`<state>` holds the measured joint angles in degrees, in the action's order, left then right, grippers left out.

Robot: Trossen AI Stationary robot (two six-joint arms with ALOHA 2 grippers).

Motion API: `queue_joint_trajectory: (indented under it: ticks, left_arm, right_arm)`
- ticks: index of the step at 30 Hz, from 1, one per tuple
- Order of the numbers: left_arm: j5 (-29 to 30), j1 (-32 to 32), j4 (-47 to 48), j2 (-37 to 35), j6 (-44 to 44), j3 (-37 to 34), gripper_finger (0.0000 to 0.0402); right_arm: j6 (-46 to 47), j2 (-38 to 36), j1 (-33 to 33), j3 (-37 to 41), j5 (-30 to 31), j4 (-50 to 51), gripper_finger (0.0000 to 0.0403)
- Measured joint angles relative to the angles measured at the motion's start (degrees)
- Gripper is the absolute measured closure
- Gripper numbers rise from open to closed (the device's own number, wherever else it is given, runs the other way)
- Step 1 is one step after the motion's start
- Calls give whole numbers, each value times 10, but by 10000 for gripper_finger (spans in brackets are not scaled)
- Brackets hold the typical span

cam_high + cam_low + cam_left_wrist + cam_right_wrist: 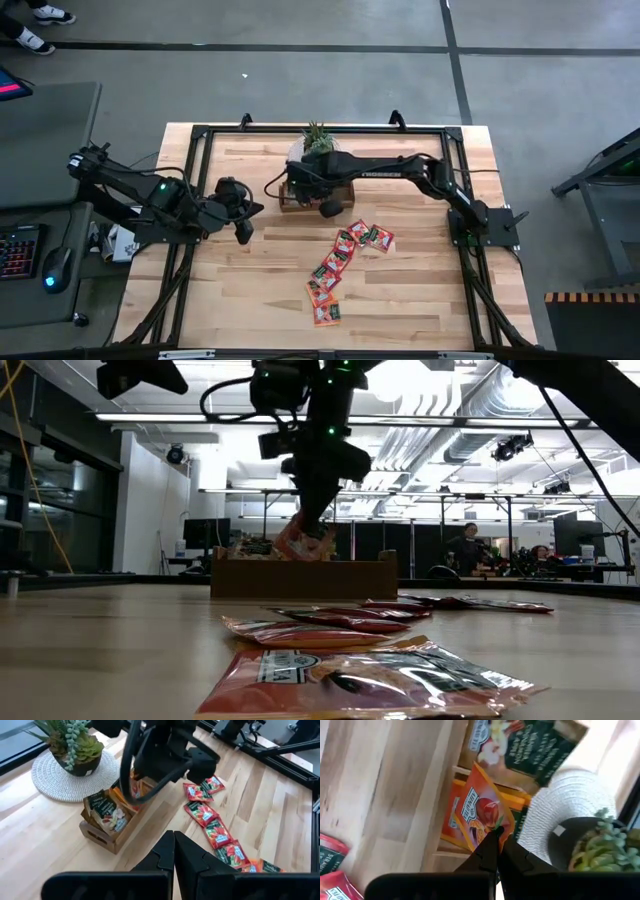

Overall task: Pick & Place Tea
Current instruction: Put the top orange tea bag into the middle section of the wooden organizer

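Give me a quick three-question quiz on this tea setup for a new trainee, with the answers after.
1. True or false: the right hand is shut on an orange tea sachet over the wooden tray.
2. Which lies loose on the table: A) a trail of red sachets B) a stack of cups C) a row of spoons?
3. What stands on the white woven mat beside the tray?

Key: 1 true. 2 A. 3 a potted plant. The left hand waits shut, off to the tray's side.
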<state>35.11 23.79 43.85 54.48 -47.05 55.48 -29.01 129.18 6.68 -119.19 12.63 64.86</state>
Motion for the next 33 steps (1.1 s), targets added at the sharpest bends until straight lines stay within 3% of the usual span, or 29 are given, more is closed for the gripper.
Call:
queue_joint_trajectory:
  ticks: [13,23,28,33]
  left_arm:
    - [-12,0,5,0,0,0,401]
    - [-12,0,31,0,-13,0,401]
    - [-12,0,31,0,-13,0,401]
    - [-12,0,31,0,-13,0,401]
  right_arm:
    - [-34,29,0,0,37,34,403]
    - [-56,29,0,0,31,30,398]
    - [-57,29,0,0,29,28,375]
    - [-55,29,0,0,10,15,328]
